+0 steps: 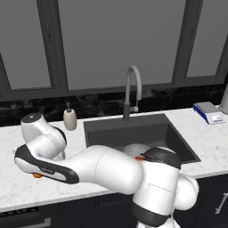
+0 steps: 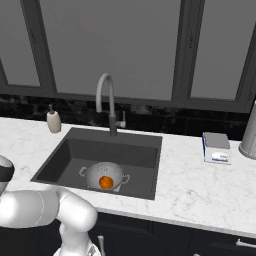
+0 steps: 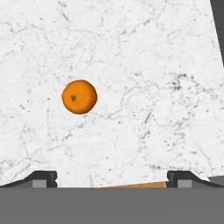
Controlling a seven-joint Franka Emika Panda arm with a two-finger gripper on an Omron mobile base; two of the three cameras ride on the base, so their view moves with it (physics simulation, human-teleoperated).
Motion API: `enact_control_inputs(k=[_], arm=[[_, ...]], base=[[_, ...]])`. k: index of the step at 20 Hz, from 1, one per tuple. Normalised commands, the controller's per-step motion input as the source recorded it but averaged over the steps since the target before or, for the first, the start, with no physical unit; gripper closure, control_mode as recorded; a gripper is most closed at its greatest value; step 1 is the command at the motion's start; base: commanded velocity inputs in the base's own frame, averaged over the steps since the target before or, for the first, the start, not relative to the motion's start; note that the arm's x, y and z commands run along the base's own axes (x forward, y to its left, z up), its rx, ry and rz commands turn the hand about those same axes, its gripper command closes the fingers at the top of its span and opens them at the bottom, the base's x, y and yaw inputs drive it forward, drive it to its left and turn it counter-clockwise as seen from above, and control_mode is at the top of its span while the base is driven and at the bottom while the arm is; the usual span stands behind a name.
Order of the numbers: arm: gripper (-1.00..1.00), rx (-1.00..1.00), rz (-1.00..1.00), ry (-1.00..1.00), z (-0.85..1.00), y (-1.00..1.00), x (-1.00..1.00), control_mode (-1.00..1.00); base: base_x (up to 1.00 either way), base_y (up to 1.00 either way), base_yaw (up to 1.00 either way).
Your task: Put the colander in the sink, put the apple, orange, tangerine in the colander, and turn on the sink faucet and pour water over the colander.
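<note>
Shiny silver-grey perforated metal colander (image 2: pixel 103 175) with two small loop handles sits upright on the floor of the dark grey rectangular recessed sink (image 2: pixel 137 155), toward the front wall. One round bright orange fruit (image 2: pixel 105 183) lies inside the colander bowl; whether it is the orange or the tangerine cannot be told. In the left base view the colander (image 1: pixel 133 149) is mostly hidden behind the arm, with a sliver of orange at its rim.

A second round orange fruit (image 3: pixel 79 96) rests alone on the white marble-patterned counter (image 3: pixel 144 65), seen from above in the hand view, left of centre. It also shows as a small orange spot (image 1: pixel 37 175) under the arm's dark elbow on the counter left of the sink.

Gripper (image 3: pixel 111 178): the two dark finger tips stand wide apart at the bottom of the hand view, nothing between them, both clear of the fruit.

Tall grey gooseneck faucet (image 2: pixel 107 102) stands behind the sink, spout arched over the basin. Cream soap bottle (image 2: pixel 53 121) stands on the counter to the left of it. A flat white-and-blue kitchen scale (image 2: pixel 216 148) lies on the counter right of the sink.
</note>
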Motion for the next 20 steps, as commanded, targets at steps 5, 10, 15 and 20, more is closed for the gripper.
enact_control_inputs(k=[5, 10, 15, 20], arm=[[-1.00, 0.00, 0.00, 0.00, -0.08, 0.09, 0.34, -1.00], [-1.00, 0.00, 0.00, 0.00, -0.21, 0.06, 0.32, -1.00], [-1.00, 0.00, 0.00, 0.01, -0.15, 0.19, 0.20, -1.00], [-1.00, 0.00, 0.00, 0.01, -0.23, 0.17, 0.11, -1.00]], base=[[0.00, 0.00, 0.00], [0.00, 0.00, 0.00], [0.00, 0.00, 0.00], [0.00, 0.00, 0.00]])
